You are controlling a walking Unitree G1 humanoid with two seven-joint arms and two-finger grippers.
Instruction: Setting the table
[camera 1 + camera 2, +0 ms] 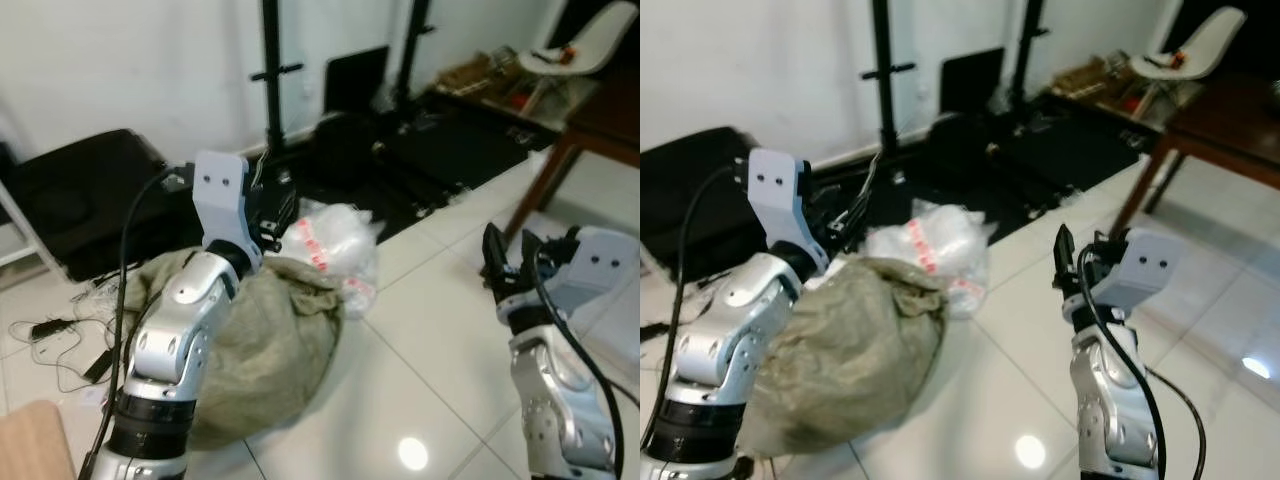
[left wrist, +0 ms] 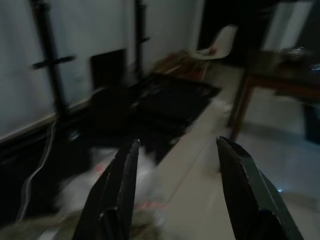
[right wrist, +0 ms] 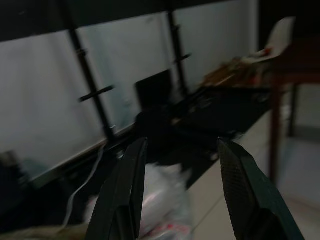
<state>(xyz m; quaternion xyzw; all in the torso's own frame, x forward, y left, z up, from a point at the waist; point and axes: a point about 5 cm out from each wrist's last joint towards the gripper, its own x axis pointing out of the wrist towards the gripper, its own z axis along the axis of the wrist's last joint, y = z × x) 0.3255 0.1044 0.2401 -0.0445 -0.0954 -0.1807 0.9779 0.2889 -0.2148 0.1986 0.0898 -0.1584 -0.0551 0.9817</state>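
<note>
Walking toward the bench — nothing in hand

Left tool (image 2: 175, 192) and right tool (image 3: 177, 192) both gape empty; steer past the sack (image 1: 270, 340) toward the wooden bench (image 1: 1230, 120).

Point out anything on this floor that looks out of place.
A slumped burlap sack and a crumpled clear plastic bag lie on the white tiles, with loose cables tangled beside them. Both pincers, left pincer and right pincer, are open and empty.

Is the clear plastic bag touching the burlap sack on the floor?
Touching. In the right eye view the plastic bag rests against the open top of the burlap sack, with no floor showing between them.
</note>
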